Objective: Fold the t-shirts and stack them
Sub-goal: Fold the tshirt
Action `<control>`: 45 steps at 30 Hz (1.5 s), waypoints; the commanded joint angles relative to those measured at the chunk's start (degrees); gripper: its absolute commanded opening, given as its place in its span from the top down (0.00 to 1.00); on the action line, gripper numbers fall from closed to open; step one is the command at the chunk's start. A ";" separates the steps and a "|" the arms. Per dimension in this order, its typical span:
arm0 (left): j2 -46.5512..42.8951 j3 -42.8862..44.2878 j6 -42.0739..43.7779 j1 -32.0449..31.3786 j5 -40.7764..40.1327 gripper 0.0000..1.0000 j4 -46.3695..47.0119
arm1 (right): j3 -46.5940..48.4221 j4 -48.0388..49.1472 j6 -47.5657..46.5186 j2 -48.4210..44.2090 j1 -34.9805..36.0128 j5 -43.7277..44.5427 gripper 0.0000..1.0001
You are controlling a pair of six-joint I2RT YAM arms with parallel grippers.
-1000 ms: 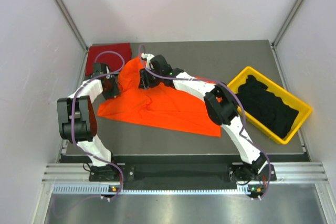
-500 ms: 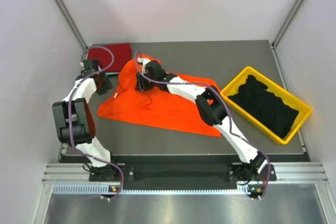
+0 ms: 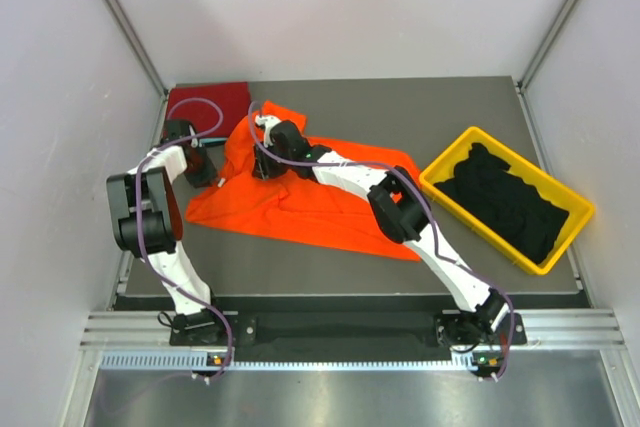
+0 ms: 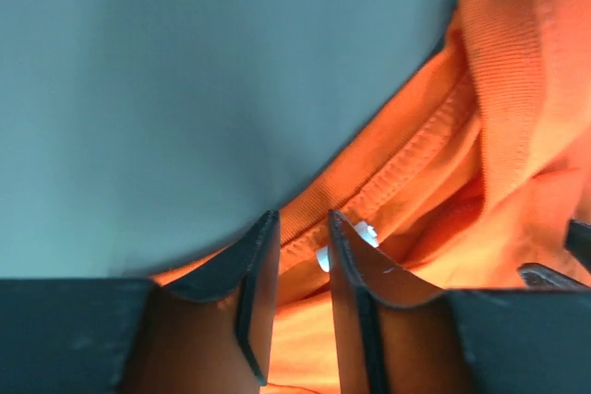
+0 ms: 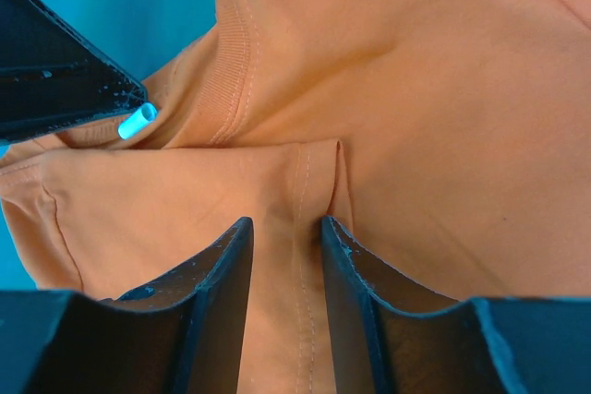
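The bright orange t-shirt (image 3: 300, 202) lies spread and rumpled across the table's middle, its collar end to the left. My left gripper (image 3: 205, 169) is at the shirt's left edge. In the left wrist view it (image 4: 300, 219) stands narrowly open astride the ribbed hem of the orange cloth (image 4: 480, 89). My right gripper (image 3: 262, 162) is pressed down on the shirt near the collar. In the right wrist view it (image 5: 286, 223) is still open astride a raised ridge of orange cloth (image 5: 416, 62) with a seam. A dark red t-shirt (image 3: 208, 100) lies folded at the back left. Several black t-shirts (image 3: 500, 202) fill the bin.
The yellow plastic bin (image 3: 470, 135) stands tilted at the right side of the table. White walls close in the table at the back and both sides. The two grippers are close together, and a dark finger of the left one (image 5: 65, 80) shows in the right wrist view.
Both grippers have come down, the right one also shifting left and slightly to the front, and the shirt has hardly moved. Both pairs of jaws have narrowed onto the cloth.
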 commanded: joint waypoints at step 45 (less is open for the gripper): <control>2.62 1.76 1.94 -0.13 -13.38 1.00 -1.50 | -4.61 6.58 -7.35 -9.25 2.88 16.35 1.00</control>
